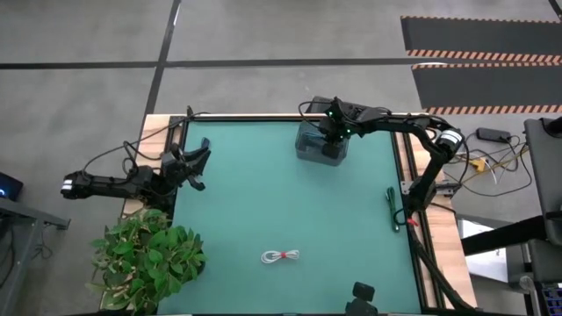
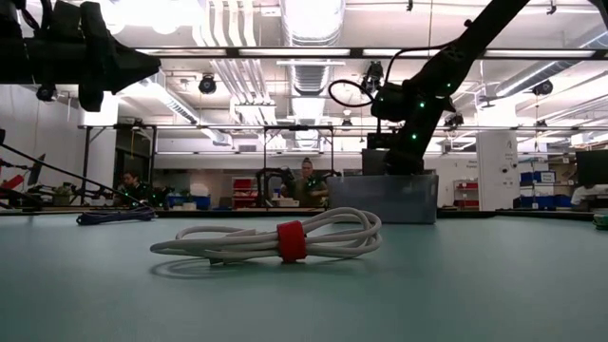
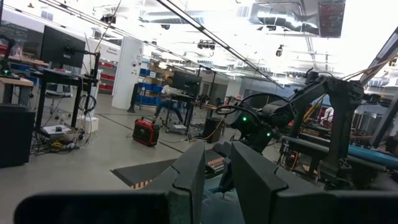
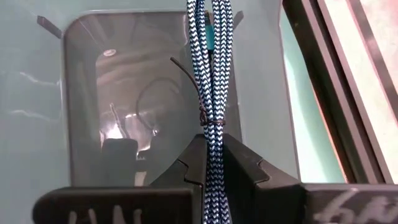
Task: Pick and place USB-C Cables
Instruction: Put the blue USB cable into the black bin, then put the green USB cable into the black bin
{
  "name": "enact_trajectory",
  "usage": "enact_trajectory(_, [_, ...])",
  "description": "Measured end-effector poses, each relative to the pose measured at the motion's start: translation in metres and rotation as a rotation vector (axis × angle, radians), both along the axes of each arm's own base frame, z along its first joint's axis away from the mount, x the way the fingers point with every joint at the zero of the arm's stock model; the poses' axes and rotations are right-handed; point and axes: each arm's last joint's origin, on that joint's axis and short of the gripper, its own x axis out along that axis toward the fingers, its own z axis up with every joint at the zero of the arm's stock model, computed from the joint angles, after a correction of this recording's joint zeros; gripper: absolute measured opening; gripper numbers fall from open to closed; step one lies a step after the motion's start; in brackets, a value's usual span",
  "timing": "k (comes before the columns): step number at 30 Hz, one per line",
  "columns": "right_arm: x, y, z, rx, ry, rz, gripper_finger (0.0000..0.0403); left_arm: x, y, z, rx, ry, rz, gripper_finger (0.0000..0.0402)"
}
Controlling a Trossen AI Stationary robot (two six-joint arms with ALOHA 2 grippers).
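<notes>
1. My right claw (image 4: 211,163) is parked right over the grey see-through bin (image 1: 320,143) at the far edge of the desk (image 1: 263,202). It's pinched tight on a dark blue braided cable (image 4: 213,74), and the loops hang down into the mouth of the bin.
2. Wrist cam shows the blue-and-white weave running straight between my two fingers, with a thin dark tie wrapped around the bundle just past the fingertips.
3. The white cable with the red band (image 1: 280,256) is lying flat on the green mat, well away from the bin on the near side of the desk. Nothing is touching it.
4. From the low cam, that white cable (image 2: 275,237) sits front and centre, and the bin (image 2: 382,199) is far behind it.
5. There's another dark blue cable (image 2: 114,217) lying on the mat, far off to the side from the bin.
6. My left claw (image 1: 200,162) is idling at the desk's edge across from the bin, fingers slightly open, holding nothing.
7. A potted plant (image 1: 145,254) sits off the desk corner near that arm.
</notes>
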Motion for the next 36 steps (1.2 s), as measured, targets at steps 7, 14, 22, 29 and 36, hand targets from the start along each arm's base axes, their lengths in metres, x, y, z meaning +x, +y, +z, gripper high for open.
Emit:
enact_trajectory(7, [0.0, 0.0, 0.0, -0.003, 0.0, 0.0, 0.0022, 0.0, 0.0, 0.0, 0.0, 0.0, 0.0, 0.0063])
enact_trajectory(14, [0.0, -0.001, 0.0, -0.017, 0.011, -0.022, 0.0035, 0.0, 0.0, 0.0, 0.0, -0.001, 0.0, 0.0063])
enact_trajectory(22, [-0.001, -0.001, 0.001, -0.023, 0.015, -0.049, 0.0092, 0.0, 0.0, 0.0, 0.0, -0.002, 0.0, 0.0063])
enact_trajectory(29, [-0.003, 0.0, 0.008, -0.026, 0.007, -0.076, 0.0115, 0.0, 0.0, 0.0, 0.0, -0.002, 0.0, 0.0063])
enact_trajectory(36, [-0.006, 0.017, 0.03, 0.017, -0.033, -0.13, 0.0104, 0.0, 0.0, 0.0, 0.0, -0.002, 0.0, 0.0063])
